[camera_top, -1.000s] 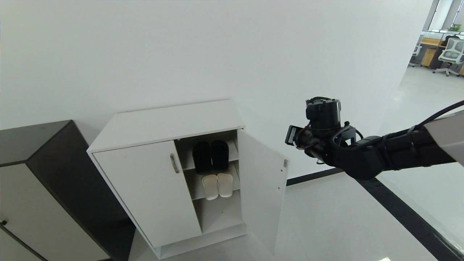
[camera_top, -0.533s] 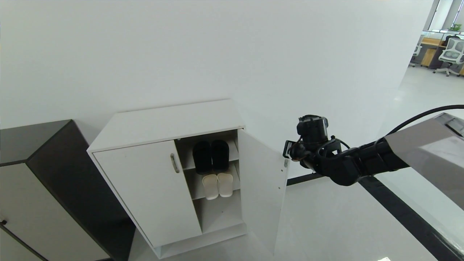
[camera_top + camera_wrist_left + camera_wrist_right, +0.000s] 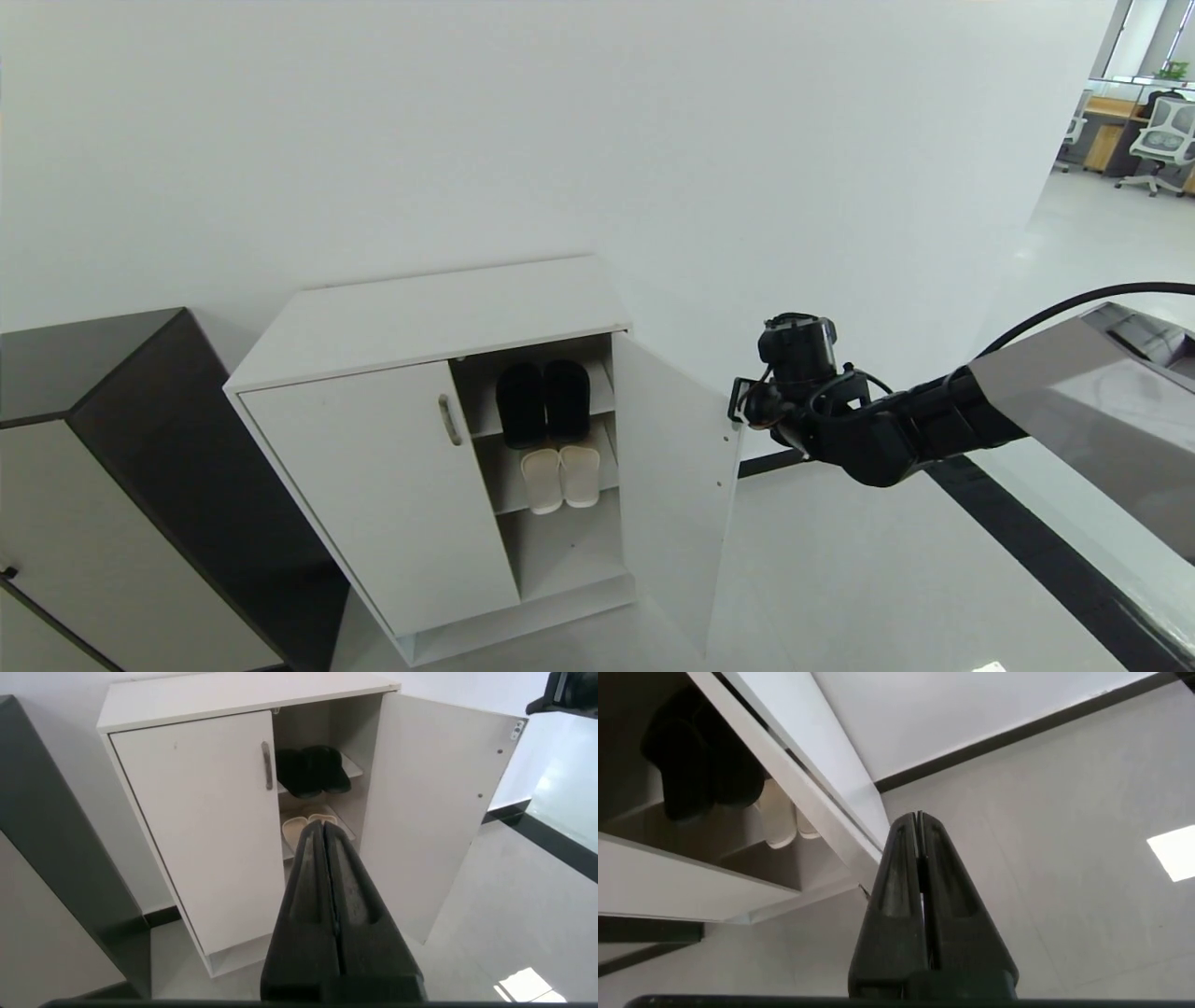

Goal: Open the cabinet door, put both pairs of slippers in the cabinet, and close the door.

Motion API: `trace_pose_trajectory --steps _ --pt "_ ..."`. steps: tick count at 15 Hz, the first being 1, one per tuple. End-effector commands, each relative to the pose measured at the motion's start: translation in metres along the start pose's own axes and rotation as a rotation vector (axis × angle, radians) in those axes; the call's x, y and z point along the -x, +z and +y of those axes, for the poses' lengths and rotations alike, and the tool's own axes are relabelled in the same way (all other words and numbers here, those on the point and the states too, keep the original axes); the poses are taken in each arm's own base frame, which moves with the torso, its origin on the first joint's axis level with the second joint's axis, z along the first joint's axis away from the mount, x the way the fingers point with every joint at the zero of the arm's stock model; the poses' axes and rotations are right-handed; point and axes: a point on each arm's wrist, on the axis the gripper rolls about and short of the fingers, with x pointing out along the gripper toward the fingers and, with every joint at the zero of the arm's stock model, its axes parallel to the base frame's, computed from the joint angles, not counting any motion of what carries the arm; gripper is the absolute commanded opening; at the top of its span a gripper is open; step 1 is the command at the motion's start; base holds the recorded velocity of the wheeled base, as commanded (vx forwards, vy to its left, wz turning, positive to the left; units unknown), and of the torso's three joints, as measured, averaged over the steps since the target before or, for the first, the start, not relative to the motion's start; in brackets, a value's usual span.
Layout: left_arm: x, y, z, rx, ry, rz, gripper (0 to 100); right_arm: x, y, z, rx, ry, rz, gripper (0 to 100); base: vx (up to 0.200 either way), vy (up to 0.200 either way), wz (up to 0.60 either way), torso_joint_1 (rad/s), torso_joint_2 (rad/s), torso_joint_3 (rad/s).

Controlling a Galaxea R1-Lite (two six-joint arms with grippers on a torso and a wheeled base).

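Right claw (image 3: 918, 821) was clenched: two black, wedge-shaped fingers pressed flat together along a thin seam, nothing between them. It hung just beside the free outer edge of the open door (image 3: 672, 485), up near that door's top corner. Whether it touched the panel, I couldn't tell.

The door was a flat, matte white slab with a square-cut edge, swung wide and standing roughly at a right angle to the cabinet (image 3: 439, 317). Beyond the claw, on the far side of that panel, the shelves were open to view. The black slippers (image 3: 543, 401) lay side by side on the upper shelf, soft and rounded with a dull finish. The white slippers (image 3: 560, 478) sat one shelf below, smooth and pale, toes pointing out. The bottom compartment was bare board.

Further off from the claw, the other door (image 3: 373, 495) was shut and carried a slim, curved metal handle (image 3: 450, 420) by its inner edge. Past it stood a dark cabinet (image 3: 140, 439), matte and sharp-cornered.

Left claw (image 3: 322, 826) was closed as well, fingers together and empty, pointing towards the opening from well out in front.

For room to move, smooth, glossy grey floor (image 3: 887, 579) lay open beneath the right claw and on its side away from the cabinet. A black strip (image 3: 1027, 551) ran across that floor, and a plain white wall (image 3: 653, 140) stood close behind.
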Motion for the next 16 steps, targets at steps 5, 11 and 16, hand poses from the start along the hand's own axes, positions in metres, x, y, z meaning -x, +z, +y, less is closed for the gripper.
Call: trace_pose_trajectory --steps 5,11,16 --pt "0.000 0.000 0.000 0.000 0.000 0.001 0 0.004 -0.007 0.007 0.017 0.011 0.024 0 0.000 0.000 0.00 0.000 0.00 0.000" --pt "0.000 0.000 0.000 0.000 0.000 0.001 0 0.029 -0.023 0.033 0.059 0.082 0.059 0 0.000 0.000 0.00 0.000 0.00 0.000" --pt "0.000 0.000 0.000 0.000 0.000 0.001 0 0.083 -0.056 0.081 0.126 0.251 0.129 0 0.000 0.000 0.00 0.000 0.00 0.000"
